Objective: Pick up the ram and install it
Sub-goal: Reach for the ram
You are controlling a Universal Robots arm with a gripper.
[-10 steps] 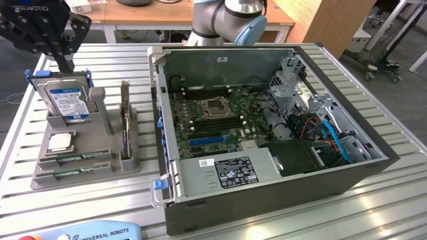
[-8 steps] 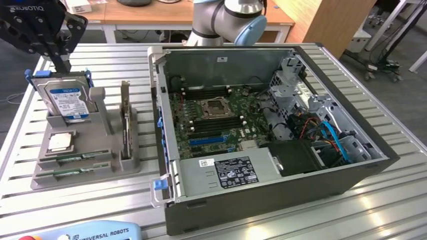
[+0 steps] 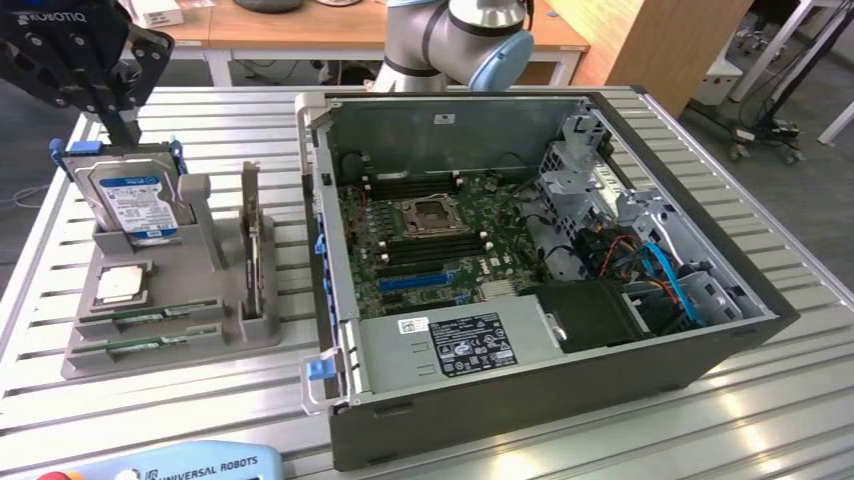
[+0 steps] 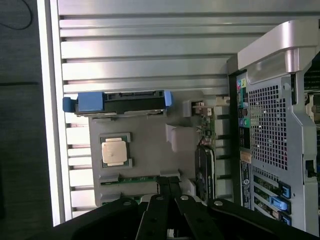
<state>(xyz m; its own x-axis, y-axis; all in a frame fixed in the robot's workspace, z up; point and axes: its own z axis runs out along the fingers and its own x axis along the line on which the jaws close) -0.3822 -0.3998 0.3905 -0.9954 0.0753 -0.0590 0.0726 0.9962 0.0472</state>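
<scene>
**Item: ram – in its holder, not yet picked up**

Ram point(image 3: 150, 318) point(image 4: 131, 179) – a narrow green stick lying flat in a slot of the grey holder tray point(image 3: 200, 340) point(image 4: 150, 145), at the tray's near end in the exterior view. A second ram stick point(image 3: 139, 346) lies in the next slot, parallel and just beside it.

Gripper point(image 3: 128, 138) point(image 4: 168, 180) – black, with the two fingers point(image 4: 163, 189) pressed together and nothing between them. In the exterior view it hangs over the far end of the tray, above the hard drive, apart from the ram.

Hard drive point(image 3: 127, 205) point(image 4: 120, 102) – silver with a blue label, standing upright in blue brackets at the tray's far end.

Processor point(image 3: 120, 285) point(image 4: 114, 151) – square and silver, flat in its recess between the hard drive and the ram.

Upright card point(image 3: 250, 235) – standing on edge in the tray, on the side nearest the case.

Computer case point(image 3: 534, 385) point(image 4: 270, 125) – side panel off, lying on the exterior view's right of the tray. The green motherboard point(image 3: 441, 255) is exposed, with the processor socket point(image 3: 430, 213) near its middle and long dark slots on either side of it.

Table point(image 3: 761, 420) point(image 4: 150, 50) – slatted aluminium, carrying both tray and case.

Pendant point(image 3: 174, 465) – blue and grey, at the near edge of the table.
</scene>
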